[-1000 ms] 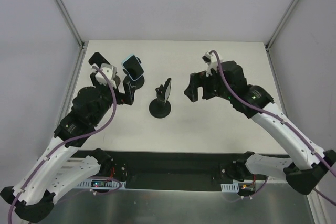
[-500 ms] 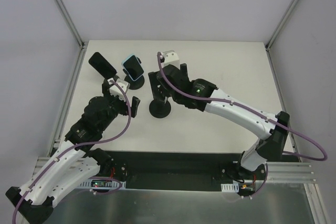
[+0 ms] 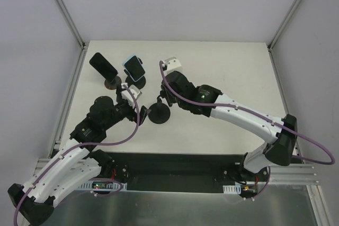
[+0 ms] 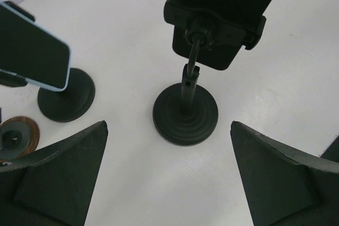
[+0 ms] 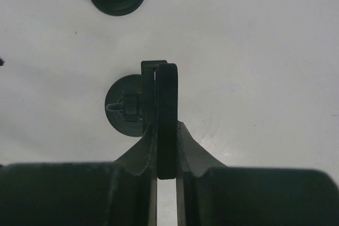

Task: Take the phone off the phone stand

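The black phone (image 5: pixel 167 115) stands edge-on in the clamp of the black phone stand (image 3: pixel 159 114) at the table's middle. My right gripper (image 5: pixel 167 130) reaches down from above and is shut on the phone, one finger on each face. In the top view the right gripper (image 3: pixel 165 97) hides most of the phone. My left gripper (image 4: pixel 168 125) is open well above the table, just left of the stand's round base (image 4: pixel 185 115), touching nothing. The left wrist view shows the phone's back (image 4: pixel 228 59) behind the clamp.
A blue-cased phone (image 3: pixel 134 68) sits on a second black stand at the back left. A black phone (image 3: pixel 103 66) stands on a wooden-based stand (image 4: pixel 18 136) further left. White walls close in the table on three sides.
My right arm swung left from the table's right half to the middle stand and shut on the phone. My left arm moved down and right towards the stand's base.
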Robot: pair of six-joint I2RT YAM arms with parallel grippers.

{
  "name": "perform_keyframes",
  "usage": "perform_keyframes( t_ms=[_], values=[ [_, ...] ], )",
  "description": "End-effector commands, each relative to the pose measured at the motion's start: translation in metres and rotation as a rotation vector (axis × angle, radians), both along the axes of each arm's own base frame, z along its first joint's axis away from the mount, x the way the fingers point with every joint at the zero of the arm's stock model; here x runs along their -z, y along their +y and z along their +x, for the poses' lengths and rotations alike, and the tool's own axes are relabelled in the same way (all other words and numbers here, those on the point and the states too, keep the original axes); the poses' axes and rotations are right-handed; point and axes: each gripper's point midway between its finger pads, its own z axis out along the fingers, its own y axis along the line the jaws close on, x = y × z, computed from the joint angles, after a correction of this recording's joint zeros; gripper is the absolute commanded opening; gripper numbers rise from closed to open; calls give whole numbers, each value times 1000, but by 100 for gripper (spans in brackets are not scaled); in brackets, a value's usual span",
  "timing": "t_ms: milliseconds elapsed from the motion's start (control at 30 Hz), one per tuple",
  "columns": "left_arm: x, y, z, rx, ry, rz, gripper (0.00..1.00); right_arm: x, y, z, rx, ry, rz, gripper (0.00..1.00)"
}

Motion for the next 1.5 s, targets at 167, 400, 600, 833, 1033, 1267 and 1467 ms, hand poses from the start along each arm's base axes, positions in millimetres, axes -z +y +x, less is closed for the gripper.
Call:
perform_keyframes(
  t_ms=[167, 400, 600, 833, 1033, 1267, 1467],
  values=[
    [-7, -49, -14, 320, -51, -46, 99, -40, -1, -23, -237, -112, 82, 1],
    [4, -76, 7, 329, 93, -87, 99, -35, 7, -27, -275, -94, 96, 1],
    [21, -77, 27, 262, 125, -56, 98, -30, 9, -29, -275, -83, 122, 1],
    [29, -85, 38, 234, 120, -122, 79, -23, 11, -29, -245, -75, 172, 1],
    [38, -89, 41, 250, 130, -118, 32, -20, 13, -27, -224, -73, 199, 1],
    [39, -89, 36, 275, 116, -116, 0, -15, 8, -15, -154, -132, 222, 18],
    [40, -91, 33, 292, 121, -117, 0, -6, 16, -4, -147, -161, 262, 31]
  ],
)
